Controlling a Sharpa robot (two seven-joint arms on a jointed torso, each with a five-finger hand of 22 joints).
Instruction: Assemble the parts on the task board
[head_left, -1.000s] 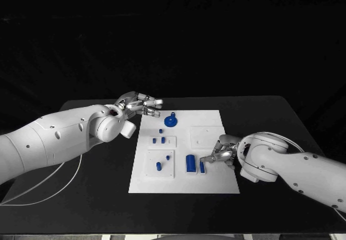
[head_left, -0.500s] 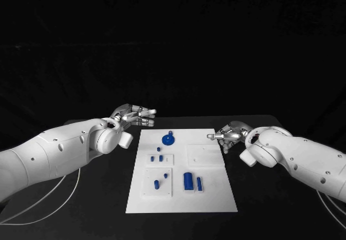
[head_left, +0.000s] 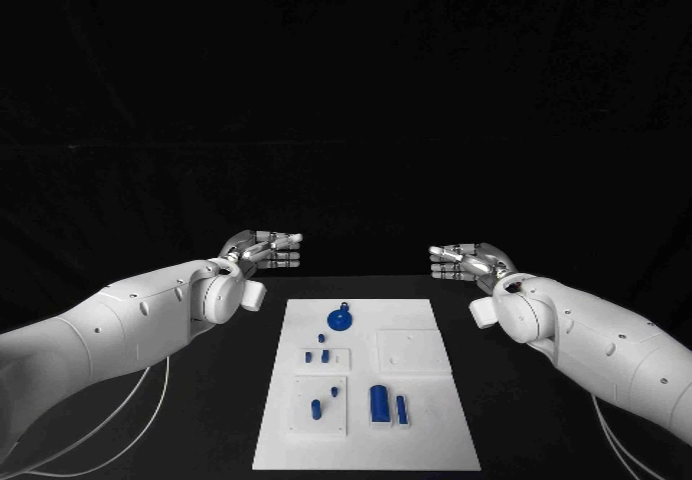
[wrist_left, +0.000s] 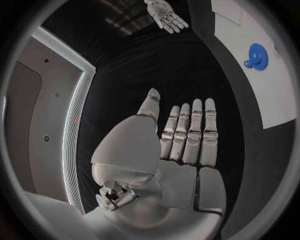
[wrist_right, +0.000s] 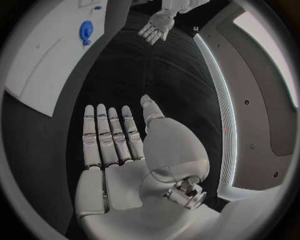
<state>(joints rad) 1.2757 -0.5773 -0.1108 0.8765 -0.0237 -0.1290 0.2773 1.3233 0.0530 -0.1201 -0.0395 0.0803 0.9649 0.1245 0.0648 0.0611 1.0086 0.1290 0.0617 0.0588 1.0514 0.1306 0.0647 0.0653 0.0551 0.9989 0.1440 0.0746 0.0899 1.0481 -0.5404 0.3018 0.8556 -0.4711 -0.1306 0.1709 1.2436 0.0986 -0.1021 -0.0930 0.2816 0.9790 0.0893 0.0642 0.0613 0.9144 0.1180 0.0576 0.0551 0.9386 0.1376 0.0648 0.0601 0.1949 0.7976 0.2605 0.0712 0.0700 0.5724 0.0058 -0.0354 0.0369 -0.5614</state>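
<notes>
I hold my left hand (head_left: 264, 248) and right hand (head_left: 464, 260) flat, fingers extended and empty, above the task board's (head_left: 418, 440) far edge, while its blue parts (head_left: 382, 402), gear (head_left: 340, 318) included, seem largely seated.

A black surface (head_left: 216, 440) carries everything, reaching the frame's edge from 3 through 6 to 9 o'clock. At about 8 o'clock, thin white cables (head_left: 137, 400) loop across it. A black backdrop hangs behind.

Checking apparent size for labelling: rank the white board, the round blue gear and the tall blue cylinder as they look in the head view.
1. white board
2. round blue gear
3. tall blue cylinder, close to the gear, so that order is unsure
</notes>
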